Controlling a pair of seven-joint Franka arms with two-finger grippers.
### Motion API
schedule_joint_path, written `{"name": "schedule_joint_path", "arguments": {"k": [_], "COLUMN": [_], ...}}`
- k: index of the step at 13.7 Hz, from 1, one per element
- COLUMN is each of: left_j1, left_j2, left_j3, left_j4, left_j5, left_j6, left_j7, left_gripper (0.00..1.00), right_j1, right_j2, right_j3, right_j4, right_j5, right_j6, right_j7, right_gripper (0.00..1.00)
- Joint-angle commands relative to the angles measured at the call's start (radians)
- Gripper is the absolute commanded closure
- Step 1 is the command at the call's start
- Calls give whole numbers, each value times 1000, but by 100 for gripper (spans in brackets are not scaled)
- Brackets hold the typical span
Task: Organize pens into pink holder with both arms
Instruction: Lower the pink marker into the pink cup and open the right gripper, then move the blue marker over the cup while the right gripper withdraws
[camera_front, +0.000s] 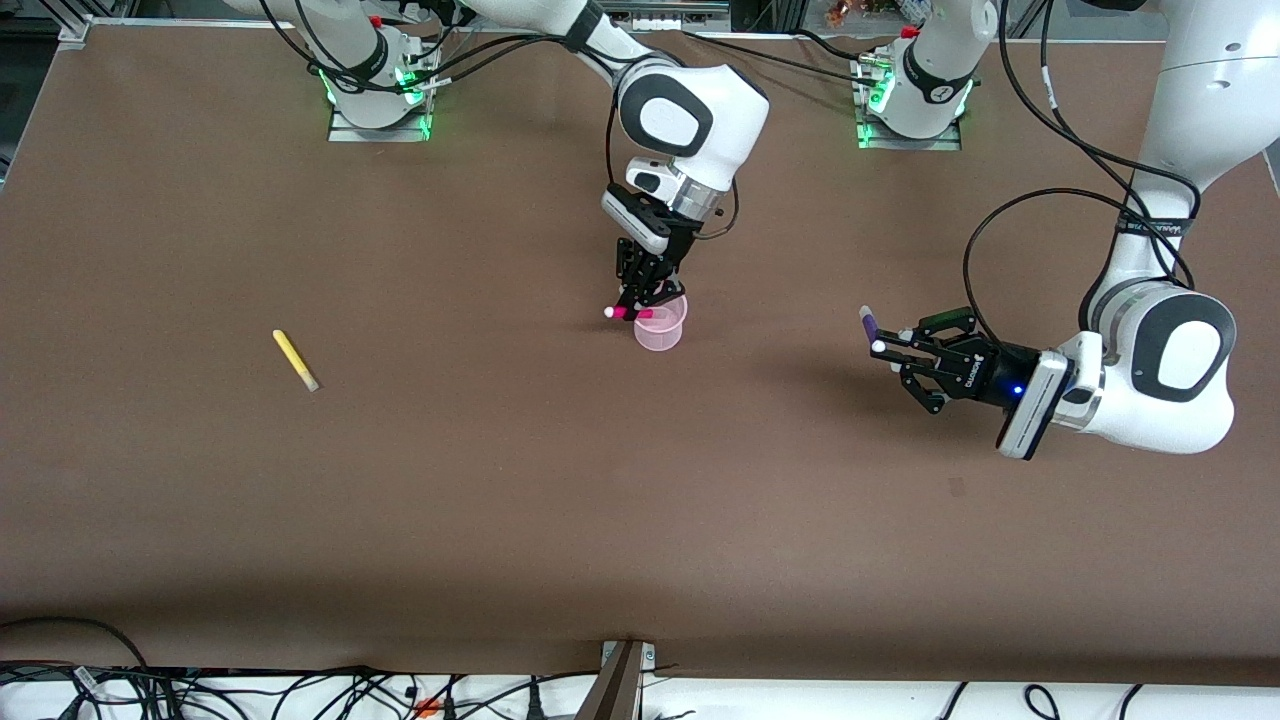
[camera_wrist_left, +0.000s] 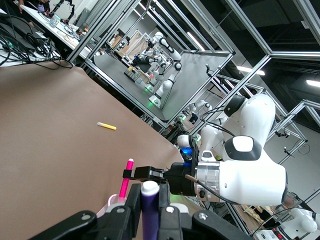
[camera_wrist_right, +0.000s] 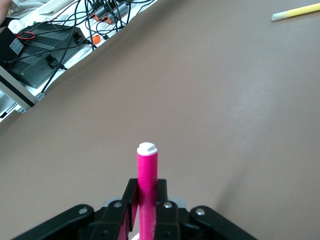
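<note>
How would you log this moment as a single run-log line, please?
right tool: shut on magenta pen, over pink holder | left tool: shut on purple pen, in air | yellow pen: on table

Brown matte tabletop (camera_front: 420, 480) filling nearly the whole front view, soft shadows scattered across it. White floor strip along 6 o'clock edge, tangled black cables (camera_front: 200, 695) from 7 to 6 o'clock, small orange connector (camera_front: 428, 707) among them. Metal bracket (camera_front: 625, 660) at table edge, 6 o'clock. Aluminium frame rail (camera_front: 75, 30) at 11 o'clock corner. In left wrist view: aluminium frame structure (camera_wrist_left: 150, 30) overhead at 12 o'clock, dark ceiling with strip lights (camera_wrist_left: 250, 69) at 2 o'clock, cluttered bench (camera_wrist_left: 45, 22) at 10 o'clock. In right wrist view: black electronics box (camera_wrist_right: 42, 52) and cables at 10 o'clock
</note>
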Motion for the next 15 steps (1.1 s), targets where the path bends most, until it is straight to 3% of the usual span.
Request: {"name": "schedule_joint_path", "arguments": {"k": [1,2,4,7,10,12,15], "left_j1": [-4,-4,-4,-48,-124,-174,-312], "left_j2": [9,9,9,7,4,3,7], "left_j3": [-1,-1,-1,-1,-1,-1,-2], "left_j4": [20,20,20,20,11,5,-27], "left_j5": [-22,-22,-21,-16,-16,-16,-38], "left_j6": [-15,-15,-15,21,125,204,374], "left_j7": [8,8,7,7,19,21,40], "left_gripper": [100,100,100,100,100,100,100], "right_j1": [17,14,-10,-135,-267,-344,-360], "right_j2": [11,7,-27,-189,-312,-380,-432], "right_j3": [-10,-8,-13,-20,-43,-116,-334], "right_j4": [34,54,68,66,65,60,43], "right_j5": [-14,0,128,430,625,782,925], "right_j6": [-24,-28,-28,-62,-154,-206,-292], "right_j7": [8,4,-97,-523,-882,-1173,-1604], "right_gripper": [20,15,4,4,4,4,4]}}
